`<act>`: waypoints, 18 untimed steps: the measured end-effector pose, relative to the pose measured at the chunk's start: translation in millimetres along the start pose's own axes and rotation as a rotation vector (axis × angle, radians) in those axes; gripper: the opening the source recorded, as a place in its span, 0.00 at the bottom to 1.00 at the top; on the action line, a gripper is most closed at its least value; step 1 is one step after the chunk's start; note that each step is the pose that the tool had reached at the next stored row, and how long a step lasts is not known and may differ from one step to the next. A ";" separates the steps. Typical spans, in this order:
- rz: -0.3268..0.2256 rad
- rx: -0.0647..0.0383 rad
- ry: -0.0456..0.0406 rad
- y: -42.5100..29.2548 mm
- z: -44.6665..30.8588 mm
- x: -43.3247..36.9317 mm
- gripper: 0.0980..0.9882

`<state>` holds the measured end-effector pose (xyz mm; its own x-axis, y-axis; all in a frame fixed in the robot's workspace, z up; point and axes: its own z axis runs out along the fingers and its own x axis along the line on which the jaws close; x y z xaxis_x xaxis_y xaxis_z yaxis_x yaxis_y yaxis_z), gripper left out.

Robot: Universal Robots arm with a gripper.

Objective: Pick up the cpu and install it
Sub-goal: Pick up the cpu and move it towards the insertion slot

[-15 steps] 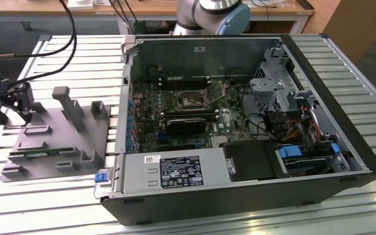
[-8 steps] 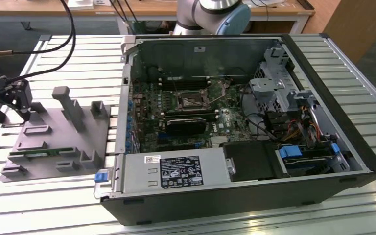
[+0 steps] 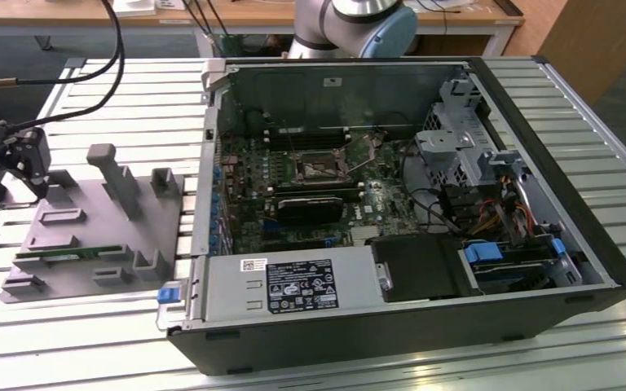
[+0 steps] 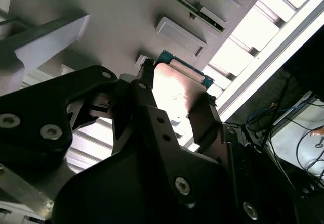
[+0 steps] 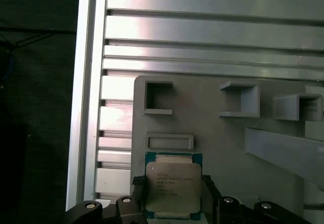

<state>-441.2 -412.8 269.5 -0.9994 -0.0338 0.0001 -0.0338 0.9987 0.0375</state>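
The cpu (image 5: 173, 181), a small square chip with a silvery top plate on a green board, is held above the edge of the grey parts holder (image 5: 223, 143). My gripper (image 5: 173, 196) is shut on the cpu, one black finger (image 5: 139, 193) against each side. In the second wrist view the cpu (image 4: 177, 90) shows between the same fingers (image 4: 147, 102). In the exterior view the gripper (image 3: 30, 175) stands over the holder's (image 3: 85, 236) far corner at the exterior view's left. The motherboard's socket (image 3: 319, 169) sits inside the open computer case (image 3: 400, 269).
A green memory stick (image 3: 68, 254) lies in the holder, which has several upright posts (image 3: 104, 163). A black heatsink block (image 3: 310, 208) sits below the socket. The case's walls, drive cages (image 3: 455, 138) and cables surround the board. Everything rests on a slatted metal table (image 3: 574, 90).
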 end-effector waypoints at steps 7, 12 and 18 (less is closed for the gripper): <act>0.000 0.000 -0.0001 0.3 -5.7 0.0 0.48; 0.000 0.000 0.0000 0.5 -10.4 0.0 0.48; 0.000 0.000 0.0000 0.7 -16.0 0.0 0.48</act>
<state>-441.2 -412.7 285.5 -0.9994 -0.0337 0.0001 -0.0337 0.9987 0.0375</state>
